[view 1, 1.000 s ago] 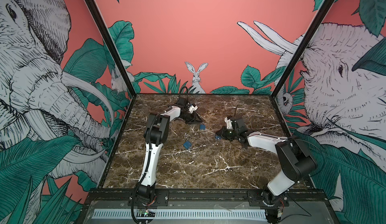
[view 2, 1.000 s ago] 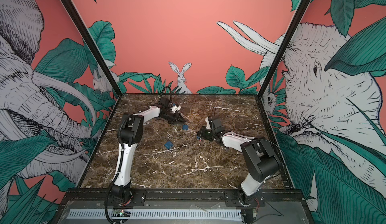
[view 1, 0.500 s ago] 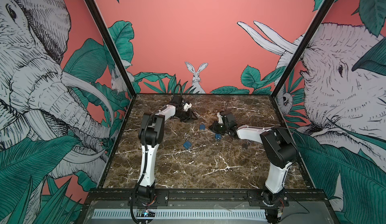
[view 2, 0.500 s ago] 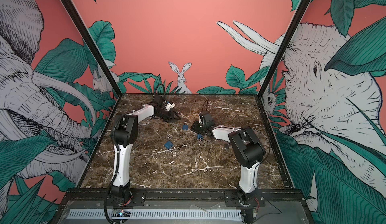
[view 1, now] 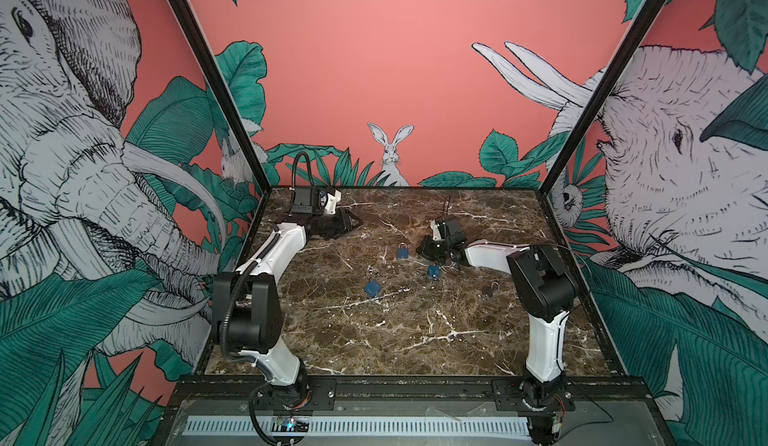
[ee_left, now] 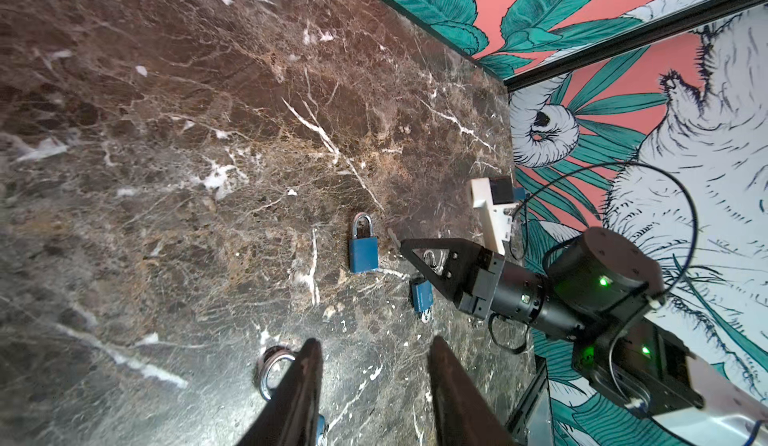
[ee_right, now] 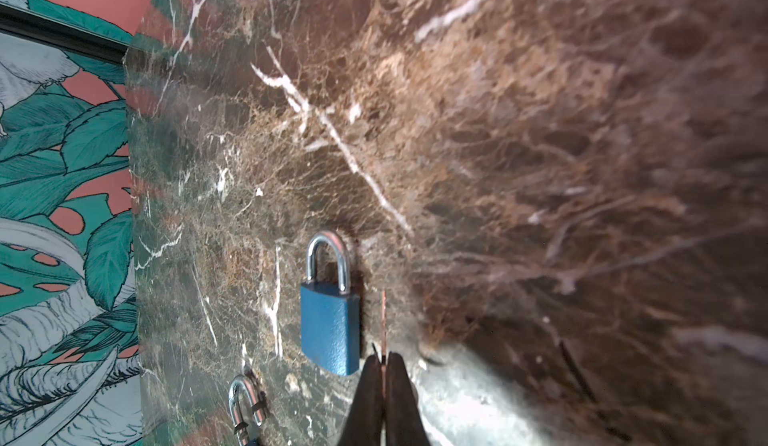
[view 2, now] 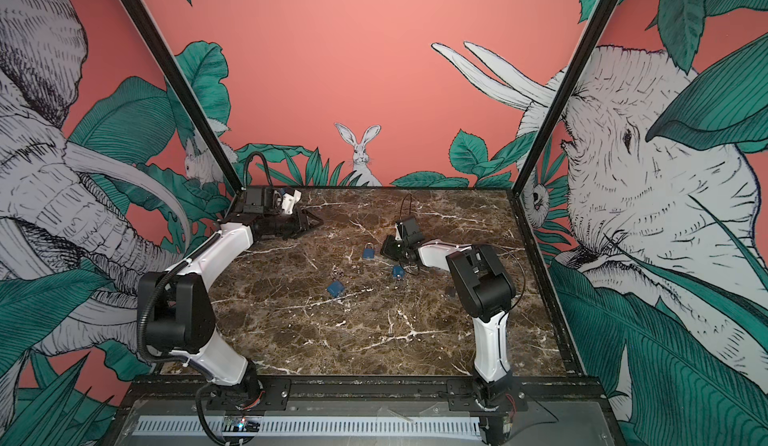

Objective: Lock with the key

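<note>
The marble tabletop (view 1: 415, 340) is a glossy dark brown slab, mottled and crossed by thin white veins. The right gripper (view 1: 420, 252) lies low over it near the middle. Its tapered black fingers (ee_right: 372, 385) are pinched flat together on a key (ee_right: 383, 319), whose thin coppery blade shows edge-on, sticking out past the fingertips. The blade runs alongside the body of a blue padlock (ee_right: 330, 327), just beside it; whether the two touch cannot be told.

This padlock lies flat on the marble. It has a rectangular body with rounded corners and a fine pebbled blue coat, and a polished steel shackle bent in a smooth U whose legs both reach the top of the body. Whether it is latched cannot be told.

A second blue padlock (view 1: 434, 272) lies close by under the right arm's wrist. A third blue padlock (view 1: 372, 289) rests nearer the front, turned like a diamond and apart from the others. A small dark padlock (view 1: 490, 288) sits near the right arm's elbow.

The left gripper (view 1: 353, 225) is over the far left part of the table, well apart from all the locks. Its two long wedge-shaped black fingers (ee_left: 309, 365) are spread, with only bare marble between them, grasping nothing
</note>
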You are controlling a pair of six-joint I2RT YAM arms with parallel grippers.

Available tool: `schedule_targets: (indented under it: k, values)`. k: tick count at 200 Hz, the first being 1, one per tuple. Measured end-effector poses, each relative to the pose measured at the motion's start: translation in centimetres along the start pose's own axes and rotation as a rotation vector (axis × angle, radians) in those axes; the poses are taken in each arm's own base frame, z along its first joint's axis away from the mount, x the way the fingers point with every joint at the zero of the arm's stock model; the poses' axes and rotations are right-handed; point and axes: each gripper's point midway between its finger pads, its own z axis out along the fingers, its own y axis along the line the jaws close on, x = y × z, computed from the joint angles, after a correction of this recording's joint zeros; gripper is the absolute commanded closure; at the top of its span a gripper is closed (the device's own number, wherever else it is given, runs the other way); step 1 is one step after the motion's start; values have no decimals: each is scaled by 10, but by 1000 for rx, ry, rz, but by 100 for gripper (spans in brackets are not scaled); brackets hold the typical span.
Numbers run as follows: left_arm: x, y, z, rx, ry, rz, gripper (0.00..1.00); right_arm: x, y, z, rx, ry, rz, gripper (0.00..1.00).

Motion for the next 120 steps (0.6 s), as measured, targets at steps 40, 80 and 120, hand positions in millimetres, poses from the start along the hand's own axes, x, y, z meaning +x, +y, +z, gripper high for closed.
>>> schedule_targets:
  k: [40,80,120]
  values:
    - [24,12,4,-6,40,-57,57,1,-7,12,2,33,-2,100]
    - [34,15,3,-8,54,-75,57,-1,-6,14,0,30,1,91]
    - [31,4,-6,8,30,-71,57,-2,-7,11,14,19,-3,62]
